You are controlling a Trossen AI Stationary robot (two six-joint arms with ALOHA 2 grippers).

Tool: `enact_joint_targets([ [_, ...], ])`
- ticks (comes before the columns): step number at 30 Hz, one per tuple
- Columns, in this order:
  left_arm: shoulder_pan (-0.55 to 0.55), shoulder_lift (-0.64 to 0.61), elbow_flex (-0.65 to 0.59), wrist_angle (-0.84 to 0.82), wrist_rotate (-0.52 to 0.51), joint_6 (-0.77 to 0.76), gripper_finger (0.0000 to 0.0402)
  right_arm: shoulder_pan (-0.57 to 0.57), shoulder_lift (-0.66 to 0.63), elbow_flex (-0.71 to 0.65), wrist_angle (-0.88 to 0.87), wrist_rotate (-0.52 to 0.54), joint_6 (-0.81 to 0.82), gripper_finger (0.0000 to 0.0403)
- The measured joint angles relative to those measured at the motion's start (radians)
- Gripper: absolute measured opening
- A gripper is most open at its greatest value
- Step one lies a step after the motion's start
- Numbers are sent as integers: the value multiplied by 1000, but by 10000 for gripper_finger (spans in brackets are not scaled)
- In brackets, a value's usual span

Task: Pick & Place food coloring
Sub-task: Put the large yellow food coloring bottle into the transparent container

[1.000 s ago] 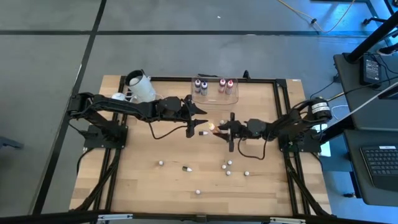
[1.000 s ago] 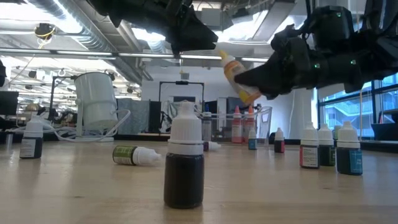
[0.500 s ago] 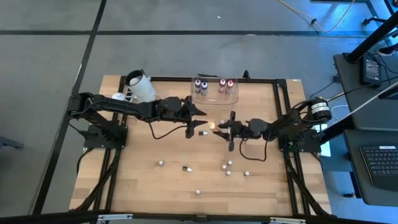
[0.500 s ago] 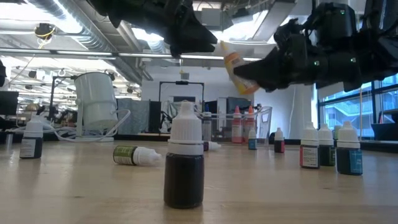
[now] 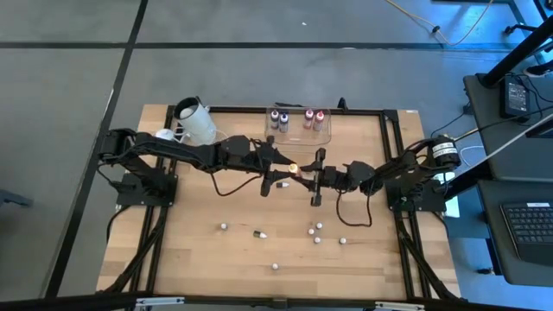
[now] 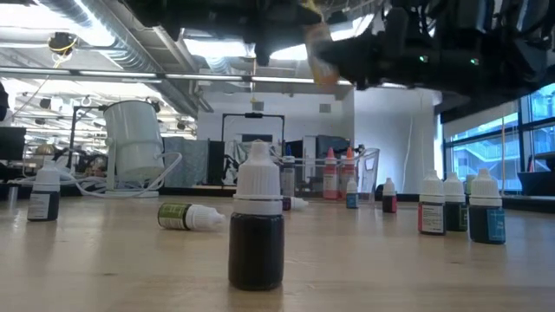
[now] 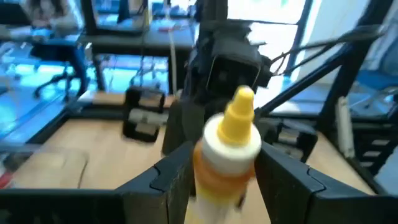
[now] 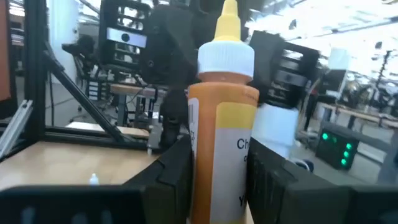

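Both arms reach inward and meet mid-table.
Left gripper (image 5: 283,166) is part open around the same object that the right gripper clamps, raised.

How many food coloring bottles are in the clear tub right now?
4: two purple bottles side by side at the left-arm end of the clear tub, and two red-pink bottles toward its right-arm end. From above, none looks hidden.

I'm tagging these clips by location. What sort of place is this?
Most likely a robotics lab in an open office: a framed wooden table on a gray floor, exposed ceiling ducts, and a keyboard on a desk beside it.
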Motion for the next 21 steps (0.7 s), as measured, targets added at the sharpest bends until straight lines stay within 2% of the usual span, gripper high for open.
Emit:
enact_joint_targets([
  [10,-11,7,0,67,47,47,163,0,-1,25,-3,-28,-19,120],
  [21,-11,6,0,63,46,87,141,0,-1,25,-15,-24,-12,120],
])
